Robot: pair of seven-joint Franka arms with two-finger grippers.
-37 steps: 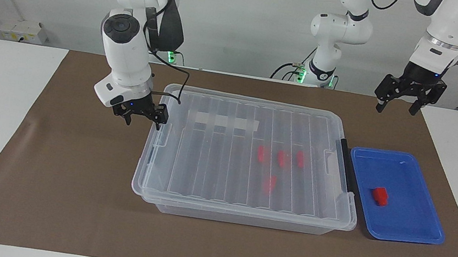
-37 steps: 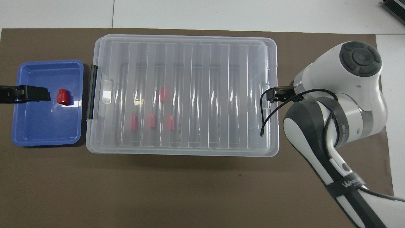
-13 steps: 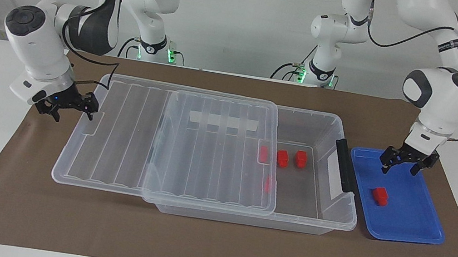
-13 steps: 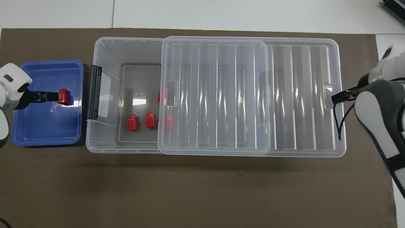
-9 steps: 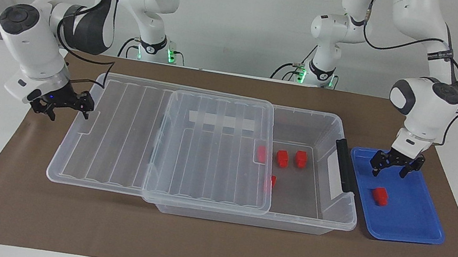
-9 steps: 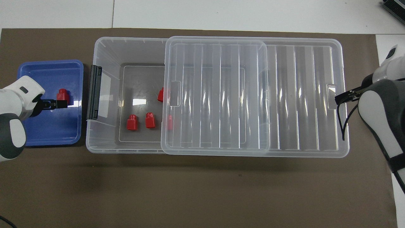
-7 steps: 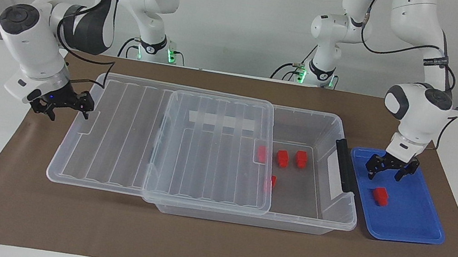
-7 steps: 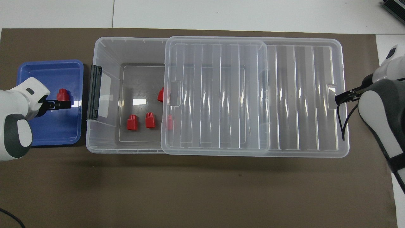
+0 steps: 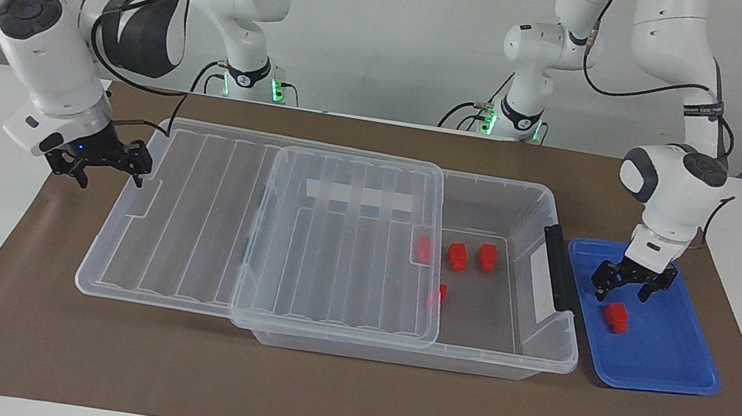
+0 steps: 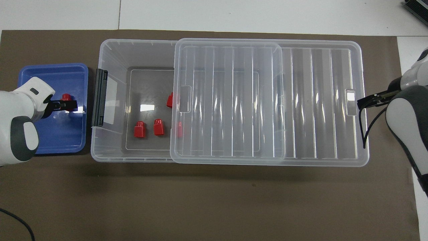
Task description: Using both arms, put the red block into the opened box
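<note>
facing view: the box (image 9: 547, 340) sits mid-table with its lid (image 9: 190, 224) slid off toward the right arm's end, so the end by the black handle (image 9: 559, 267) is uncovered, likely so a block can be dropped in. 4 red blocks (image 9: 457, 255) lie on the box floor, 2 partly under the lid edge. the red block (image 9: 616, 316) lies in the blue tray (image 9: 657, 372) just beside the box at the left arm's end. the left gripper (image 9: 622, 287) hangs just above it, fingers spread wide, holding nothing, not touching it that i can see; looks set to come down for the pick. the right gripper (image 9: 103, 162) hovers by the lid's outer end, fingers apart, empty; contact with the lid edge unclear.

overhead view: the left gripper (image 10: 65, 105) covers most of the red block (image 10: 66, 97), only its top shows. the blue tray (image 10: 50, 140) holds just that 1. the right gripper (image 10: 369, 100) sits beside the lid (image 10: 301, 100) by its notch. the box (image 10: 110, 53) is open at the handle (image 10: 99, 97) end, 3 red blocks (image 10: 139, 129) clear in the opening, the 4th only through the lid.
</note>
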